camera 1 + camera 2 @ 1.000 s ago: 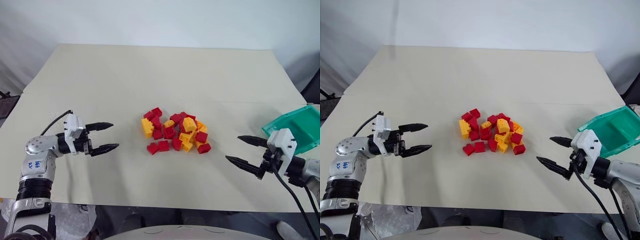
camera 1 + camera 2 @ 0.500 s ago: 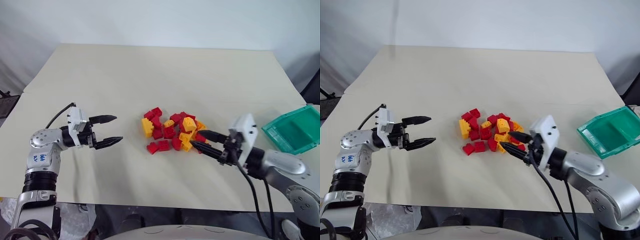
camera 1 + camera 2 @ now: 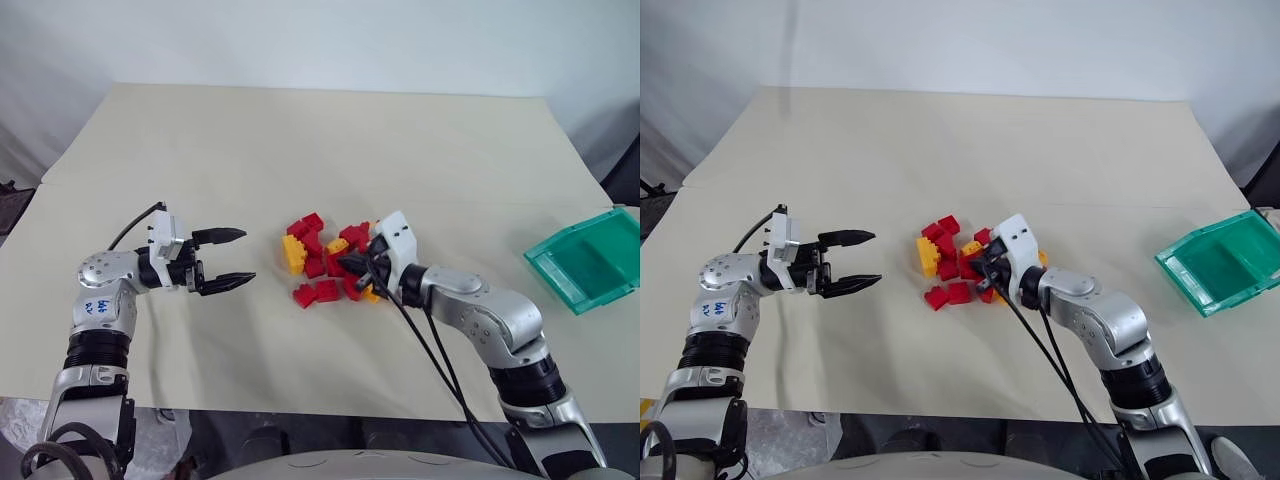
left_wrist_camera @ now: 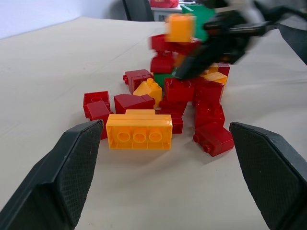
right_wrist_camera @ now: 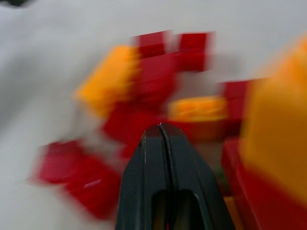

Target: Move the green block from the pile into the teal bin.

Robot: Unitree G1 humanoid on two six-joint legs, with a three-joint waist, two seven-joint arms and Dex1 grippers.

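Note:
The pile (image 3: pixel 325 260) of red and yellow blocks lies mid-table. In the left wrist view a sliver of the green block (image 4: pixel 162 77) shows between red blocks near the pile's middle. My right gripper (image 3: pixel 346 266) is shut and pushed into the pile's right side; its closed fingertips (image 5: pixel 160 129) hold nothing. A blurred yellow block (image 4: pixel 180 26) sits high beside those fingers. My left gripper (image 3: pixel 246 256) is open, level and just left of the pile, and its fingers (image 4: pixel 72 163) frame a long yellow block (image 4: pixel 139 131). The teal bin (image 3: pixel 590 262) stands at the table's right edge.
The cream table (image 3: pixel 320 150) stretches bare behind the pile and between the pile and the bin. Black cables (image 3: pixel 430 340) trail from my right wrist over the table's front edge. The bin overhangs the right edge slightly.
My right gripper swept left from beside the teal bin into the pile and went from open to shut. Blocks on the pile's right side got shoved. My left gripper edged slightly toward the pile.

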